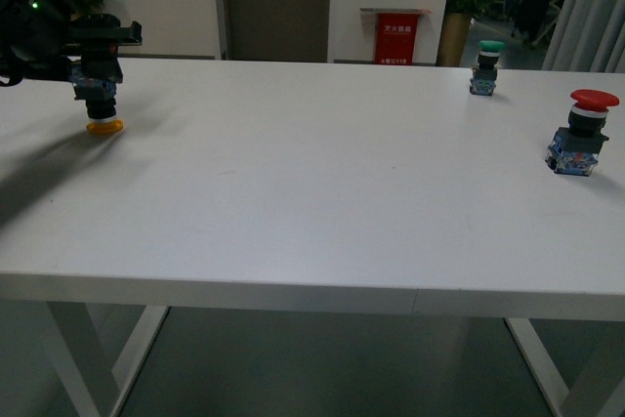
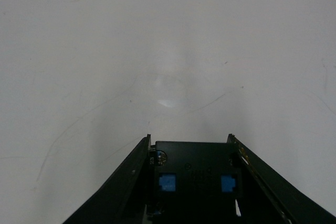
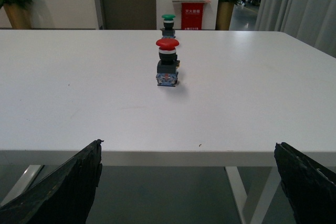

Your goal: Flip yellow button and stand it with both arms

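The yellow button (image 1: 98,104) hangs cap-down at the far left of the white table (image 1: 312,192), its yellow cap just above or touching the tabletop. My left gripper (image 1: 95,75) is shut on its blue-grey contact block. In the left wrist view the block (image 2: 191,179) sits dark between my two fingers (image 2: 123,187), with two blue squares showing. My right gripper (image 3: 189,182) is open and empty, out beyond the table's near edge; it does not show in the front view.
A red-capped button (image 1: 583,132) stands at the right edge of the front view and also shows in the right wrist view (image 3: 167,62). A green-capped button (image 1: 485,67) stands at the back right, seen behind the red one from the right wrist (image 3: 168,23).
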